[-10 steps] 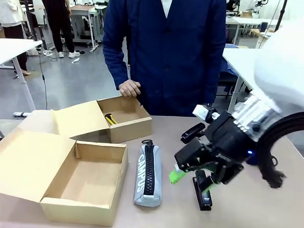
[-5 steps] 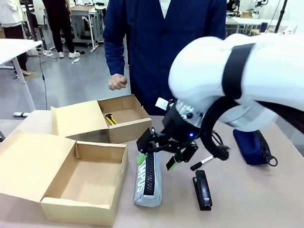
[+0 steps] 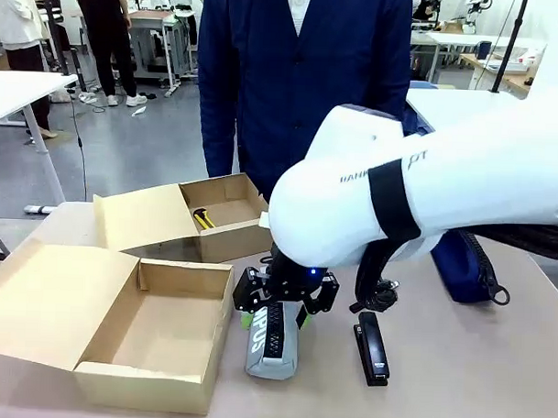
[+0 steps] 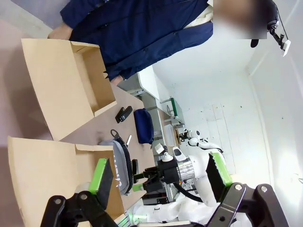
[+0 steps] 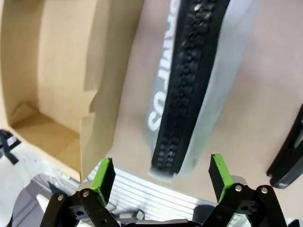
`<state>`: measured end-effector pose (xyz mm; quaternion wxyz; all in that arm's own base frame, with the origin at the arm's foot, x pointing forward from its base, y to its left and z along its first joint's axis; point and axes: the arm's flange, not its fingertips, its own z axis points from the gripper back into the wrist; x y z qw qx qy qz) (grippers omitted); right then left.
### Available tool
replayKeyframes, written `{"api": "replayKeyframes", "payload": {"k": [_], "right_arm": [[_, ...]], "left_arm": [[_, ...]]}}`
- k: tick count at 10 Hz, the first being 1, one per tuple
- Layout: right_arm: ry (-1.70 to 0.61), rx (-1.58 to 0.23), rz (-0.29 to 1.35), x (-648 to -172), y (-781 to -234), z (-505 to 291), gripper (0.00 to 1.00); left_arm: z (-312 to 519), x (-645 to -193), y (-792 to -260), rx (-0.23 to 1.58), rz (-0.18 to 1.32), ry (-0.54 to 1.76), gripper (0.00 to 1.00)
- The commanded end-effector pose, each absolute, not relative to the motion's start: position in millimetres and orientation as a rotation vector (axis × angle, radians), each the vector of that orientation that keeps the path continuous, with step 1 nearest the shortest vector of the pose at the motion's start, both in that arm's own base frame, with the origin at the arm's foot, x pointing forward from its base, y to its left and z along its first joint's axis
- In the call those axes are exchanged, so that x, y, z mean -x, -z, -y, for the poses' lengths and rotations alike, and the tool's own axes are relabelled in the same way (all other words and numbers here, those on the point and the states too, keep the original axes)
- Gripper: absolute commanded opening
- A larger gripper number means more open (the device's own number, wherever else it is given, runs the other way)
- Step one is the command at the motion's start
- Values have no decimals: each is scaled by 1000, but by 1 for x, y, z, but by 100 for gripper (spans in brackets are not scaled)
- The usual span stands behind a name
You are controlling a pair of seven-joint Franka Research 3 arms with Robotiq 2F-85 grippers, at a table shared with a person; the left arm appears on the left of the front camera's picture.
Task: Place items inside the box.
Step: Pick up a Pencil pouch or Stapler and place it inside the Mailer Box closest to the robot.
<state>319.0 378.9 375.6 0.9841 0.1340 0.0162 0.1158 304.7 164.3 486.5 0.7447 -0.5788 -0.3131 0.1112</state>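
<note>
Table [image 3: 465, 381]: tan, person in blue coat standing behind.
Pencil case [image 3: 272, 348]: flat on table, just right of open box [image 3: 144, 388].
Right pincer [image 3: 275, 319]: jaws wide, over it.
Left pincer [image 4: 159, 172]: wide apart, empty.

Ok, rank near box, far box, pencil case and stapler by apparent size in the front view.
1. Near box, largest.
2. Far box, though farther from the camera.
3. Pencil case, partly hidden by the right tool.
4. Stapler, smallest.
</note>
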Motion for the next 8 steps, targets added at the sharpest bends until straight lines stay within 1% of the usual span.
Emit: {"api": "replayKeyframes", "payload": {"k": [1,3,5,8], "right_arm": [[-176,-204,32,-339,-372,-404,100],[-191,-216,59,-346,-362,-414,100],[-165,-176,80,-356,-349,-414,100],[-128,-135,112,-358,-345,-413,100]], "left_arm": [[-163,-304,-486,1283,712,-228,100],[-163,-304,-486,1283,712,-228,100],[-163,-304,-486,1283,712,-228,100],[-163,-304,-486,1283,712,-228,100]]}}
